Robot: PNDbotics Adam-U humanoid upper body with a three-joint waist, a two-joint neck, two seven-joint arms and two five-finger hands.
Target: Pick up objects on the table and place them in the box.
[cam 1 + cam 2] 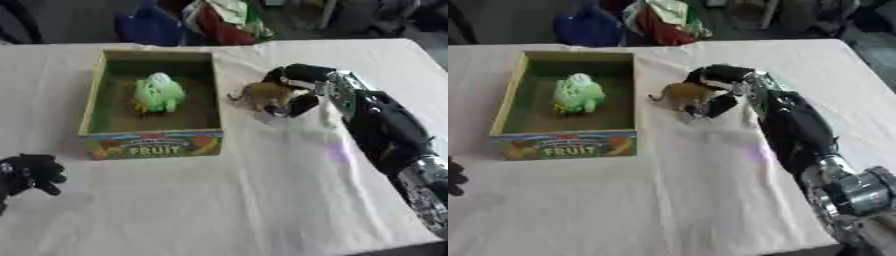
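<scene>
Left eye: our right hand (293,90) has its fingers curled around a brown animal toy (260,95) just right of the box (94,95), where a green toy (157,92) sits. Left hand (31,172) hovers left of the box, fingers open on nothing. Right eye: same grasp on the white surface (675,190).

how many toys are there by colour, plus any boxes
green toy, lying in the box: 1
brown toy, in the right hand beside the box: 1
box with FRUIT on its front: 1
total: 3
</scene>
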